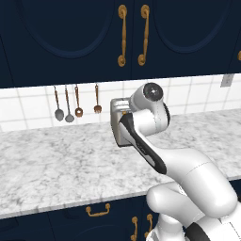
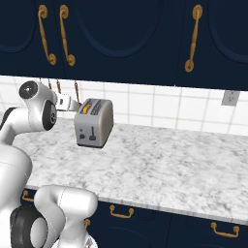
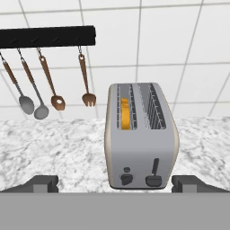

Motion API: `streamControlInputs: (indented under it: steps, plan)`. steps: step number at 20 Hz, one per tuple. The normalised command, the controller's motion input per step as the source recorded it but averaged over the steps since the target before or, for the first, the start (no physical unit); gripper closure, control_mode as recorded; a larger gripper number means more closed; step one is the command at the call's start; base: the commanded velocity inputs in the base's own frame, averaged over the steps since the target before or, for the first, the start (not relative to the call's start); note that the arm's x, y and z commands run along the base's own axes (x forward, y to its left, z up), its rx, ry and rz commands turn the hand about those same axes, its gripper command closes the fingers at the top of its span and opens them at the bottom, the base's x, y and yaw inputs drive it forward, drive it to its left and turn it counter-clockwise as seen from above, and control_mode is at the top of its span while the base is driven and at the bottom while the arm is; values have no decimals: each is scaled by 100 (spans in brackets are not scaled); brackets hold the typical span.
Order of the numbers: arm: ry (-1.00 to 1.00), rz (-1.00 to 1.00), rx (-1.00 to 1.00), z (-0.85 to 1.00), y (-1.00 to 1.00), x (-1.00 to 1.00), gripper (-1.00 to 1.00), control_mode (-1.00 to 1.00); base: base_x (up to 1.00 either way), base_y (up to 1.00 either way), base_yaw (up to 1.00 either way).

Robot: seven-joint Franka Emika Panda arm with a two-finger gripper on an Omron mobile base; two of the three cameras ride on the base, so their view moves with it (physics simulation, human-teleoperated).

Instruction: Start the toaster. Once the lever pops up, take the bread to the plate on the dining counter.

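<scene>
The silver-grey toaster (image 3: pixel 140 148) stands on the marble worktop, its end face with a dark knob and lever (image 3: pixel 154 179) turned toward me. The lever handle sits low on that face. A golden-orange bread slice (image 3: pixel 125 114) stands in the left slot and also shows as an orange strip (image 2: pixel 86 107) in the right base view. My gripper (image 3: pixel 116 183) is open, its fingertips (image 3: pixel 45 183) spread wide just in front of the end face, with nothing between them. In the right base view the gripper (image 2: pixel 73 104) hovers at the toaster's (image 2: pixel 94 123) upper left. In the left base view my arm hides most of the toaster (image 1: pixel 117 117).
Spoons and a fork (image 3: pixel 88 96) hang from a black rail (image 3: pixel 47 36) on the tiled wall, left of the toaster. Navy upper cabinets (image 2: pixel 135 34) hang above. A wall outlet (image 2: pixel 231 98) is at the far right. The marble worktop (image 2: pixel 169 160) stretches right of the toaster.
</scene>
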Motion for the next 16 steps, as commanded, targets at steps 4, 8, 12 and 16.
streamControlInputs:
  steps: [4, 8, 12, 16]
  plan:
    - [0, 0, 0, 0, 0, 0, -100, -100, 0, 0, 0]
    - [0, 0, 0, 0, 0, 0, -100, -100, 0, 0, 0]
    - [0, 0, 0, 0, 0, 0, -100, -100, 0, 0, 0]
    - [0, 0, 0, 0, 0, 0, -100, -100, 0, 0, 0]
